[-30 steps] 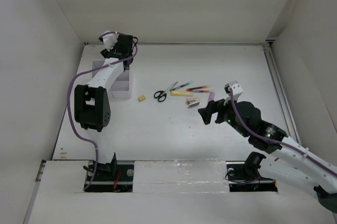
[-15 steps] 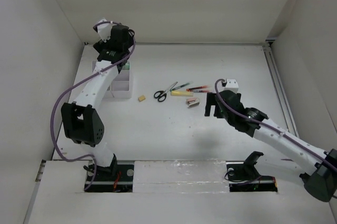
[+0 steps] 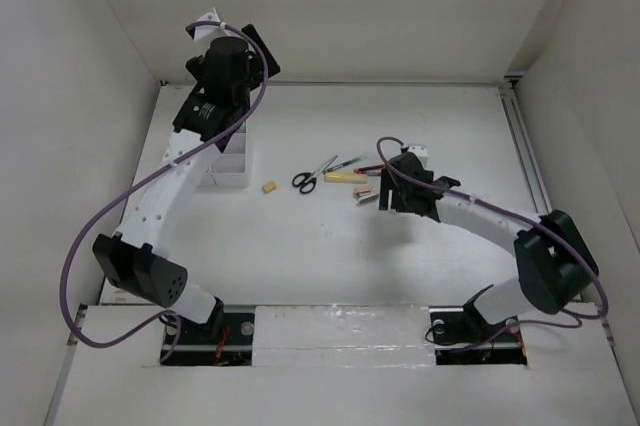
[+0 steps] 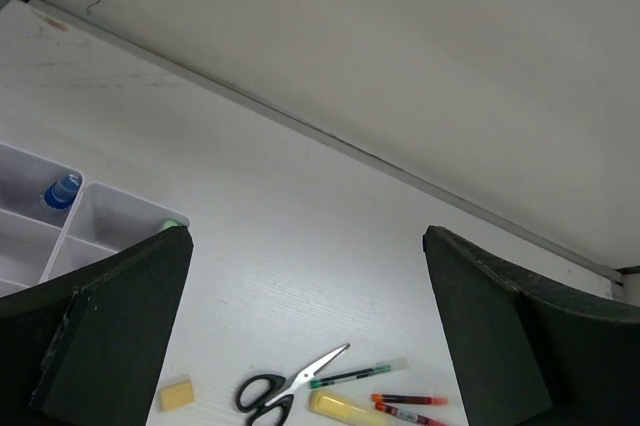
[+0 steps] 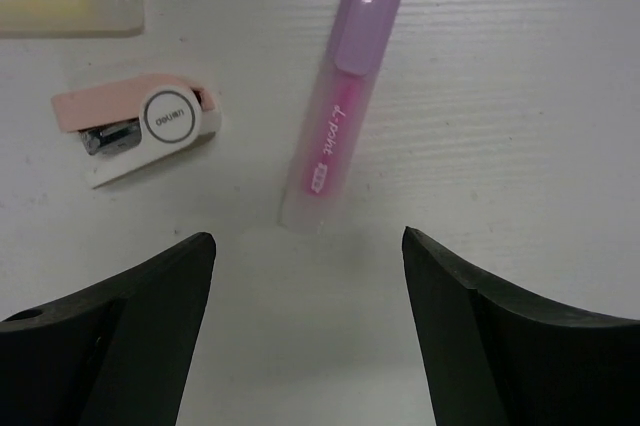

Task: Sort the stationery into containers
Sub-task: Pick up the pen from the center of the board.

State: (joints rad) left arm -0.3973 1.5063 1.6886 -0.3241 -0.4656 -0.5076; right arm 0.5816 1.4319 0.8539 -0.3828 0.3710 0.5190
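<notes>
The white organizer tray stands at the left and also shows in the left wrist view. It holds a blue-capped bottle in one compartment. Black-handled scissors, a tan eraser, a yellow marker and thin pens lie mid-table. My left gripper is open and empty, raised above the tray's far end. My right gripper is open and empty just short of a pink marker, which lies pointing towards the gap between its jaws.
A small pink and white stapler lies left of the pink marker, beside the yellow marker. White walls close in the table at the back and on both sides. A rail runs along the right edge.
My left arm has lifted from over the tray and tilted up towards the back wall. My right gripper has come down to the pink marker.
</notes>
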